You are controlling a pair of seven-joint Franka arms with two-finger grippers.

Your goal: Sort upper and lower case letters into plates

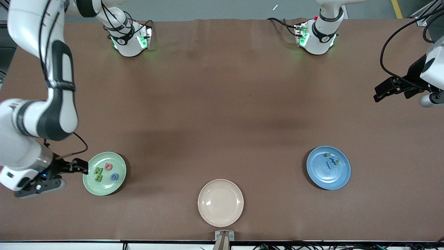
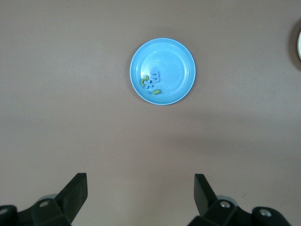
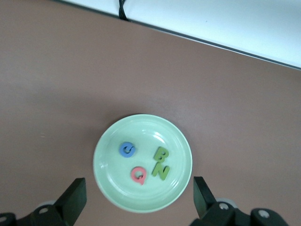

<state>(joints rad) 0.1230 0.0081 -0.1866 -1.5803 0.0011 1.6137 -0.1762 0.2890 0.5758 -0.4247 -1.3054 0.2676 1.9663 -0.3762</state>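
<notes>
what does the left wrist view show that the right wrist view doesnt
Only the left wrist view: the blue plate with a small clump of blue and green letters, and the open left hand. Only the right wrist view: the green plate holding green B, green N, a blue letter, a pink letter, and the open right hand. Both: brown table.

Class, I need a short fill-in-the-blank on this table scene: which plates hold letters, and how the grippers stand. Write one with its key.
1. The green B and N lie in the pale ______ plate.
2. The cream plate holds ______ letters.
3. The blue plate sits toward the ______ arm's end of the table.
4. The right gripper, beside the letters' plate, has its fingers ______.

Missing words: green; no; left; open
</notes>
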